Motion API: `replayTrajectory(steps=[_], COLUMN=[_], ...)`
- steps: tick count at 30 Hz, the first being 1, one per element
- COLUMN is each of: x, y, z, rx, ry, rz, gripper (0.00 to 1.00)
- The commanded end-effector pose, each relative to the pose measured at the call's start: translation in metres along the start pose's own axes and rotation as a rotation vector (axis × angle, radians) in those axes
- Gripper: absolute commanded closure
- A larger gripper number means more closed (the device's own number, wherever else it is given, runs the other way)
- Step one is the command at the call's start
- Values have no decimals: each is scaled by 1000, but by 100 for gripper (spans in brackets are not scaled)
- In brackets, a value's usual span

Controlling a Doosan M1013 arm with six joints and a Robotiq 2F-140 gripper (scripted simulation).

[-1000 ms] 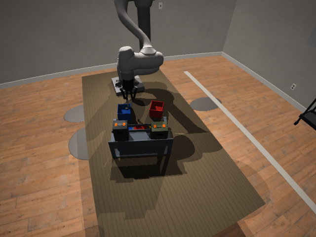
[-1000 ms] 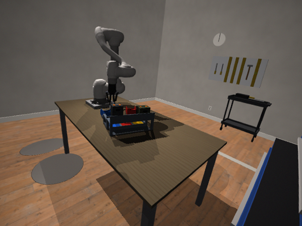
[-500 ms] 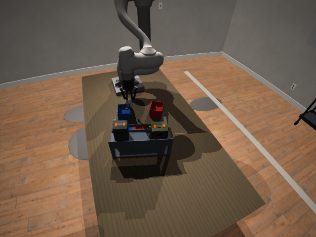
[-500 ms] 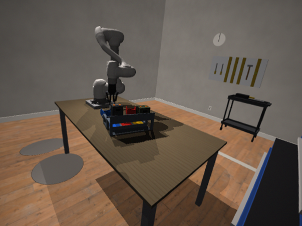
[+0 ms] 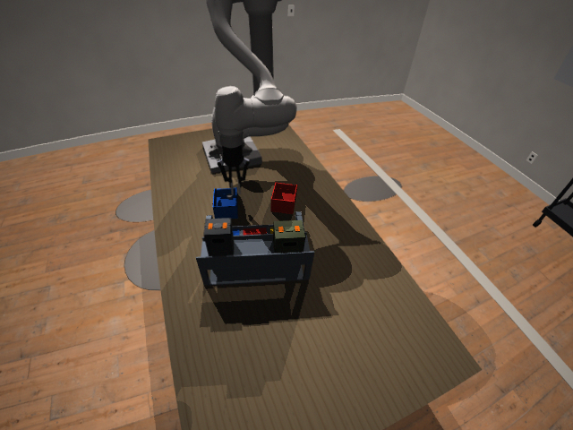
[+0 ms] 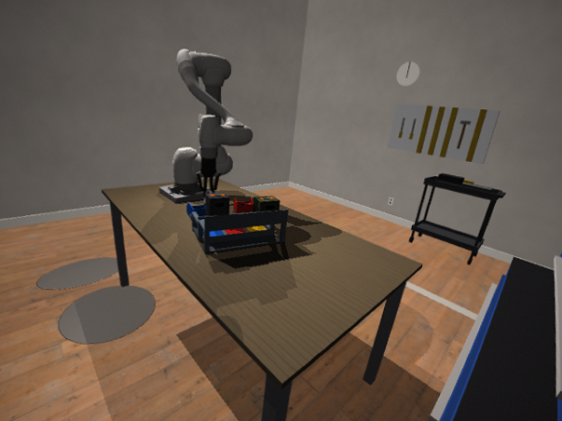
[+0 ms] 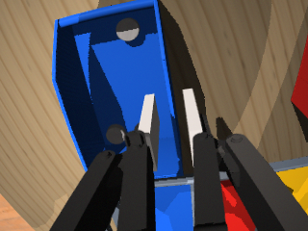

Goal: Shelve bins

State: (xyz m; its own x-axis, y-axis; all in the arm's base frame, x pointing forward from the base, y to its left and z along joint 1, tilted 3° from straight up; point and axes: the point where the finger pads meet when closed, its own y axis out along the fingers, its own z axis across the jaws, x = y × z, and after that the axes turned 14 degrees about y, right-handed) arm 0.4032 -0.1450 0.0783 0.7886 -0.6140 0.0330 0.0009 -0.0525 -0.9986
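The blue bin (image 5: 225,209) (image 6: 194,209) (image 7: 108,63) stands on the table behind the shelf in the top view. The wrist view shows two round grey parts in it. My gripper (image 5: 233,190) (image 6: 209,190) (image 7: 170,106) is partly open over the bin, one finger on each side of its right wall in the wrist view, with gaps beside the wall. The red bin (image 5: 283,204) (image 6: 243,205) (image 7: 301,91) stands apart to the right; its contents are unclear. The shelf (image 5: 254,268) (image 6: 246,220) has a blue mark (image 6: 216,234) (image 7: 173,207), a red mark (image 6: 233,231) (image 7: 236,202) and a yellow mark (image 6: 258,228) (image 7: 296,185).
A dark grey box (image 5: 218,239) (image 6: 217,206) and an olive green box (image 5: 289,239) (image 6: 267,204), both with orange latches, stand on the shelf's top board at its two ends. The robot's base plate (image 5: 208,155) is behind the bins in the top view.
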Motion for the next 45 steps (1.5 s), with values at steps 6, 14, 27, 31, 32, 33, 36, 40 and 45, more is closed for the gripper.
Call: replayTrajectory(steps=[6, 14, 27, 31, 32, 33, 36, 40, 45], x=[0, 0, 0, 0, 0, 0, 0, 0, 0], y=[8, 19, 31, 33, 34, 34, 35, 35, 35], z=[0, 0, 0, 0, 0, 0, 0, 0, 0], rx=[0, 0, 0, 0, 0, 0, 0, 0, 0], ry=[0, 0, 0, 0, 0, 0, 0, 0, 0], rz=[0, 0, 0, 0, 0, 0, 0, 0, 0], gripper=[76, 76, 76, 76, 76, 76, 76, 76, 76])
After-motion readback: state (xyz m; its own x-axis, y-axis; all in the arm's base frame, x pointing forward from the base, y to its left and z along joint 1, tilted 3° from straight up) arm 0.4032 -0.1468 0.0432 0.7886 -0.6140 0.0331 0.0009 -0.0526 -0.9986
